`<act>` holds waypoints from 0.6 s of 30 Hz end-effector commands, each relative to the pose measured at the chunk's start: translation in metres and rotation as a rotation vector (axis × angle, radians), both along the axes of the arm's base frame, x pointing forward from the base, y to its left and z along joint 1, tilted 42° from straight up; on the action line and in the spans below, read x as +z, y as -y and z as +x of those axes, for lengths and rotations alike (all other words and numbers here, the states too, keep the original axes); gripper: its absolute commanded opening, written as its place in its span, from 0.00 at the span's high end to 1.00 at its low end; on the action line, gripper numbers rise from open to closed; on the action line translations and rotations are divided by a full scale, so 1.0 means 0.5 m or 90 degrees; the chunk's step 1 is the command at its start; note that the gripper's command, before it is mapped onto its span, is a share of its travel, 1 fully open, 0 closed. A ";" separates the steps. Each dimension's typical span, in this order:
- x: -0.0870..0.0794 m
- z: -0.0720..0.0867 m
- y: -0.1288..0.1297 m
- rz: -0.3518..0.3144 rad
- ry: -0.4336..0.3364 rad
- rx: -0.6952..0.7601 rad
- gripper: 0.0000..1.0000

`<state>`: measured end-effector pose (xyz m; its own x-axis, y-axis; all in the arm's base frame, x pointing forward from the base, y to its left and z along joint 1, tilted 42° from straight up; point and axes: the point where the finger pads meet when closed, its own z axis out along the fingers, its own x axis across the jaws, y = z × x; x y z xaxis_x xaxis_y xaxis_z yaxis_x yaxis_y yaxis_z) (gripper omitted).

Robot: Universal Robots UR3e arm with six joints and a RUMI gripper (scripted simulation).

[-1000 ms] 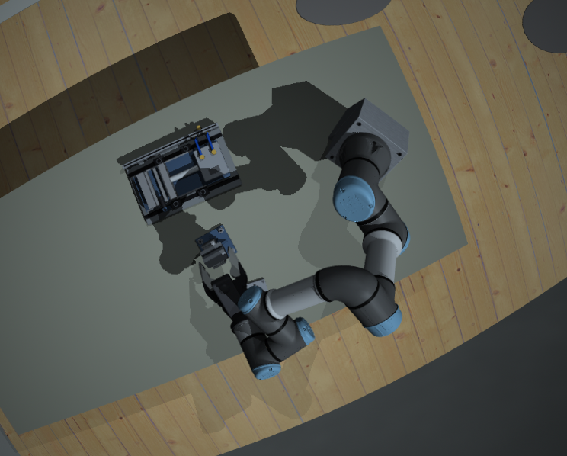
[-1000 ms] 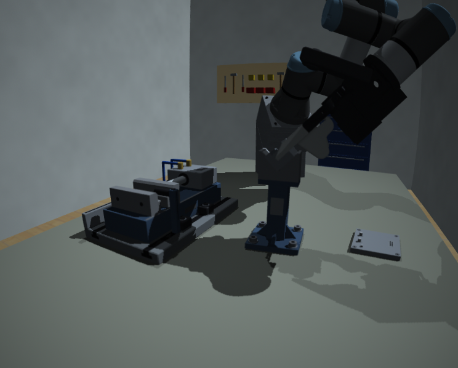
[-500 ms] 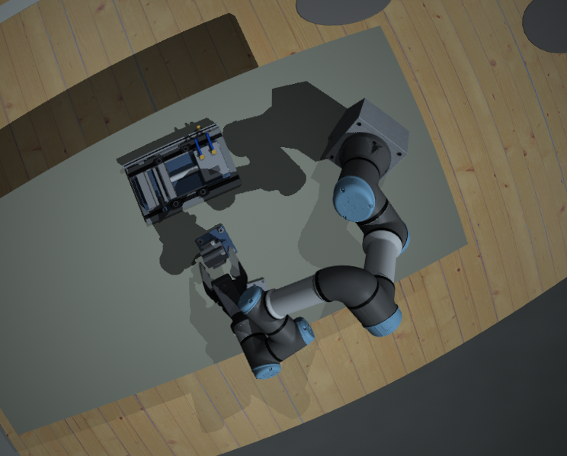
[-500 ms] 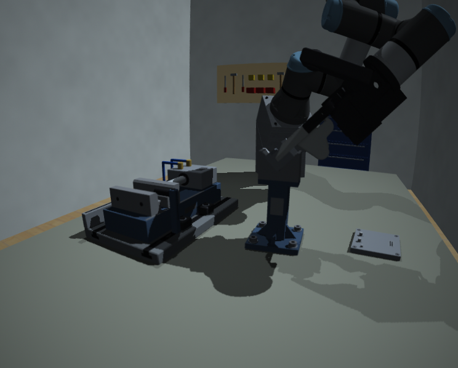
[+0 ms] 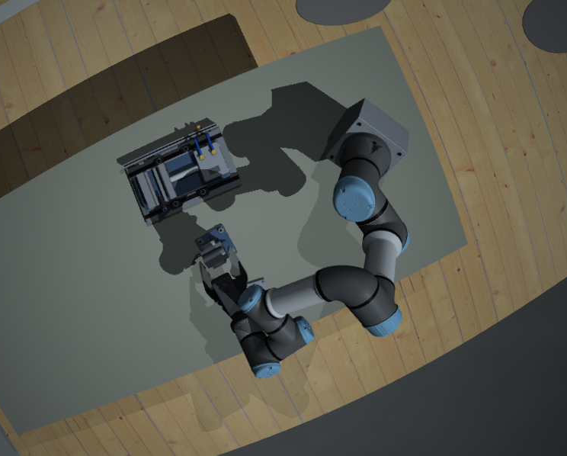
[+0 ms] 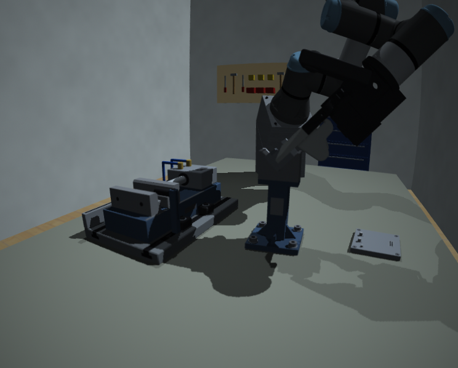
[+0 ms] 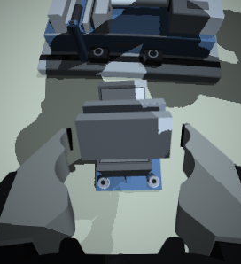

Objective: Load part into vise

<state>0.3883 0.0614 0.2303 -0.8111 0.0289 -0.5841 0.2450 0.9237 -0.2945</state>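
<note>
While the part rests in the V-block, the gripper hangs over it, fingers apart and gripping nothing; the vise holds no part yet.

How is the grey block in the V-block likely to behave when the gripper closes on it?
The part looks like a solid, flat-sided block, so probably rigid and unlikely to roll. Perched in the V-block, it might shift if the open gripper closes off-centre.
</note>
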 end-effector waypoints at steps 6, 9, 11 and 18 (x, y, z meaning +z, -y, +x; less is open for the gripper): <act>0.002 0.000 0.000 0.016 0.002 0.011 0.49; 0.002 0.000 0.000 0.018 0.003 0.013 0.49; 0.002 0.000 0.001 0.022 0.003 0.016 0.49; 0.002 0.000 0.001 0.039 0.003 0.028 0.49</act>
<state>0.3883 0.0611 0.2304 -0.8112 0.0291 -0.5841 0.2171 0.9423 -0.2547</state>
